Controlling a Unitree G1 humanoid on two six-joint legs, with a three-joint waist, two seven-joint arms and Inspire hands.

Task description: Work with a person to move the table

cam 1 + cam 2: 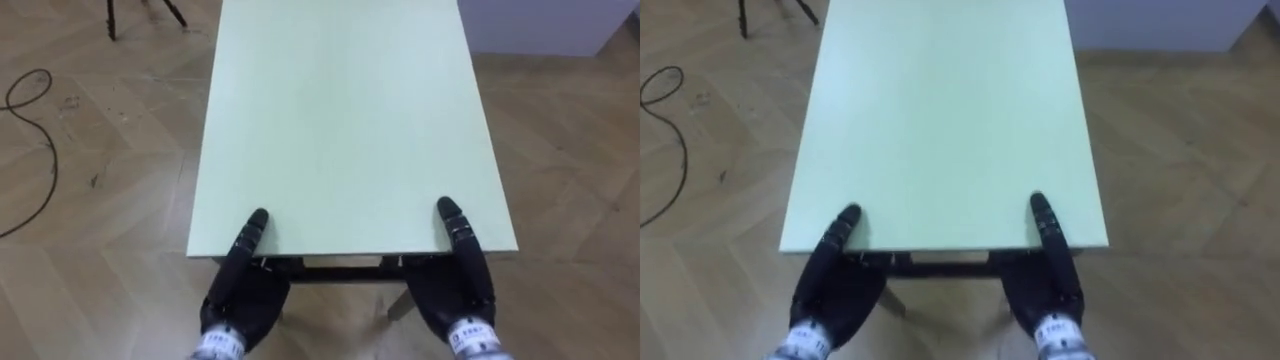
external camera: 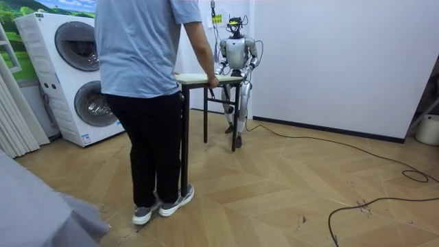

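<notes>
The left hand (image 1: 240, 292) and right hand (image 1: 455, 288) sit closest, one near each corner of the table's near edge. Each lays its thumb flat on the top while the other fingers tuck under the edge out of sight. This reads as a clamp on the board between thumb and hidden fingers.

The table (image 1: 340, 120), pale green with dark legs, stretches away from the robot. In the room view a person (image 2: 140, 68) stands at its far end, back to that camera, one hand (image 2: 213, 81) on the side edge near their corner.

Both ends look taken up, so the pick-up stage seems done. I cannot tell whether the legs are off the floor, and the walk to a new spot is probably still to come.

A white wall stands close behind the robot, leaving little room to back up. A stacked washing machine (image 2: 72, 75) stands at the room view's left, near the person. Bare wood floor opens wide to that view's right. The dark legs of a stand (image 1: 110, 18) show beyond the table's far left corner, clear of it.
</notes>
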